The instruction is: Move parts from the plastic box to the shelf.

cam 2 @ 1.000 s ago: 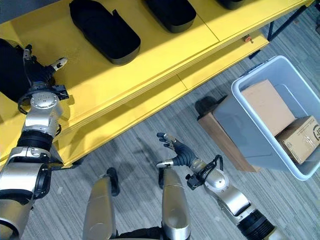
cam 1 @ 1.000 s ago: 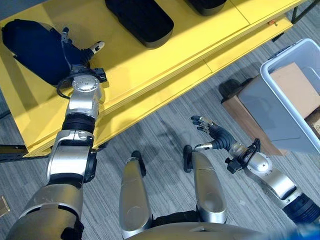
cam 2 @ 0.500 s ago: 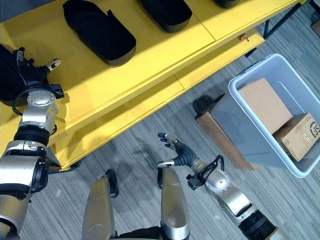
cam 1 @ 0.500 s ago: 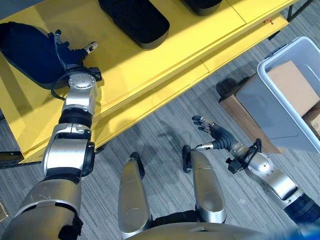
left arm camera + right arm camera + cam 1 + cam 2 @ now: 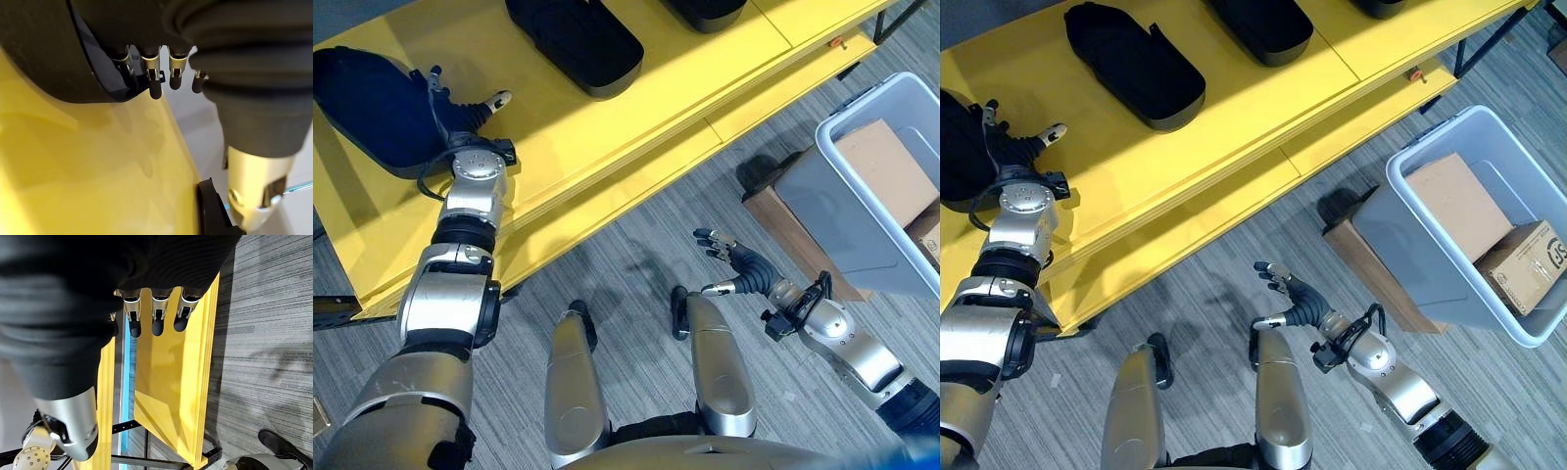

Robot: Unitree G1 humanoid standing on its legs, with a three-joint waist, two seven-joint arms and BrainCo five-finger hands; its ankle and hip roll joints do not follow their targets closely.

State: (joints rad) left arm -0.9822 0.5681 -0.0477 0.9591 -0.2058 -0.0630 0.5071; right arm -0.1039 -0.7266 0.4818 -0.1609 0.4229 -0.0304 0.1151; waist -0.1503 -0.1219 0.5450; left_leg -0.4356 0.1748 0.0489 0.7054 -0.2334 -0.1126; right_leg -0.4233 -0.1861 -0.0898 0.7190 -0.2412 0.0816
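Shelf (image 5: 1263, 98): four black parts; left hand (image 5: 460, 113) open, fingers against the leftmost part (image 5: 367, 103). Right hand (image 5: 1295, 299) open, empty. Box (image 5: 1430, 264): two cartons.

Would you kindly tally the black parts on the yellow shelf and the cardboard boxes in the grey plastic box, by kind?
Black moulded parts on the yellow shelf: 4
Brown cardboard boxes in the grey plastic box: 2
Total: 6
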